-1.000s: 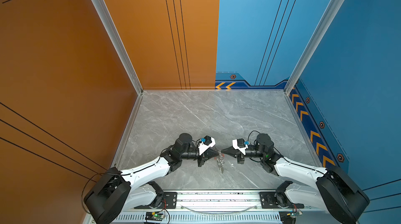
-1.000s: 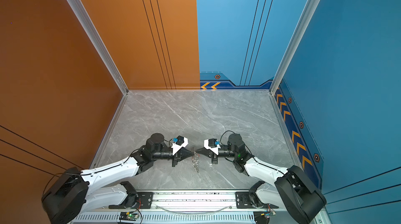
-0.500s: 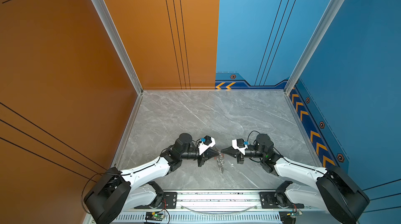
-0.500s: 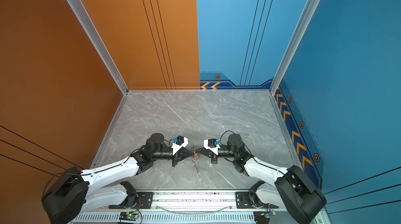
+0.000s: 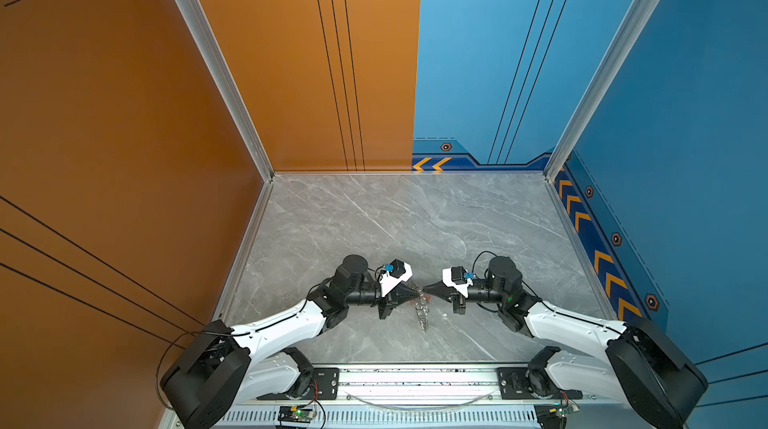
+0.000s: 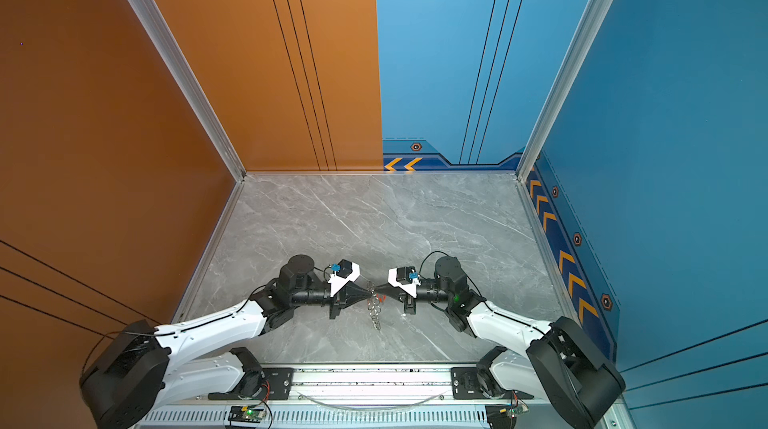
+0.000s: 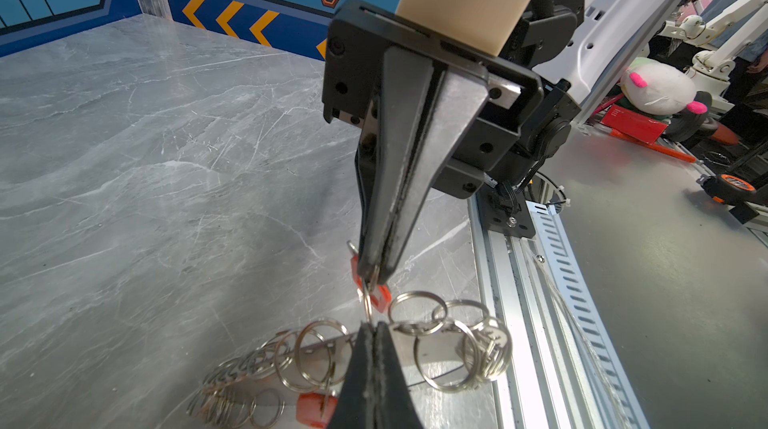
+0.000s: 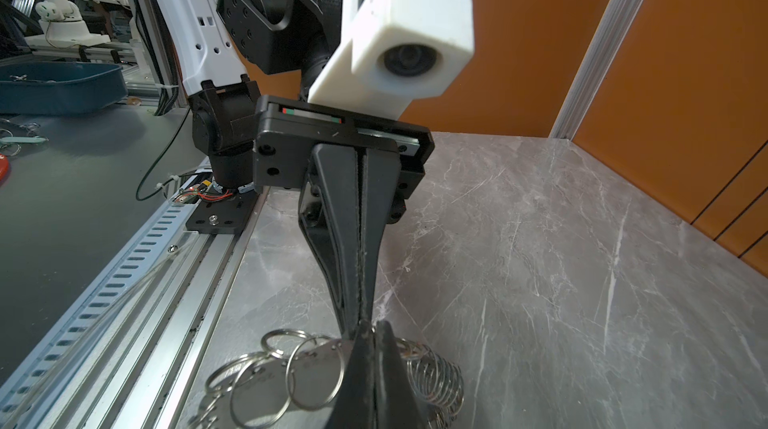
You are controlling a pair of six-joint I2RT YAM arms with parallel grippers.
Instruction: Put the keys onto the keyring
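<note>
Meeting tip to tip
The left fingers (image 7: pixel 361 368) and the right fingers (image 7: pixel 395 165) both pinch one silver metal split ring (image 7: pixel 367 302).

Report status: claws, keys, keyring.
Left claw, right claw shut, tip to tip on keyring. One ring at tips, red tags hanging below. Nothing blocking.

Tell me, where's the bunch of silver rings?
In both top views the keyring is in the middle, toward the front rail, trailing from where the tips of the left gripper and right gripper meet.

White shells (image 5: pixel 282 325), black joints (image 5: pixel 353 269); left claw (image 7: pixel 371 329), right claw (image 8: pixel 372 327) tapered black
</note>
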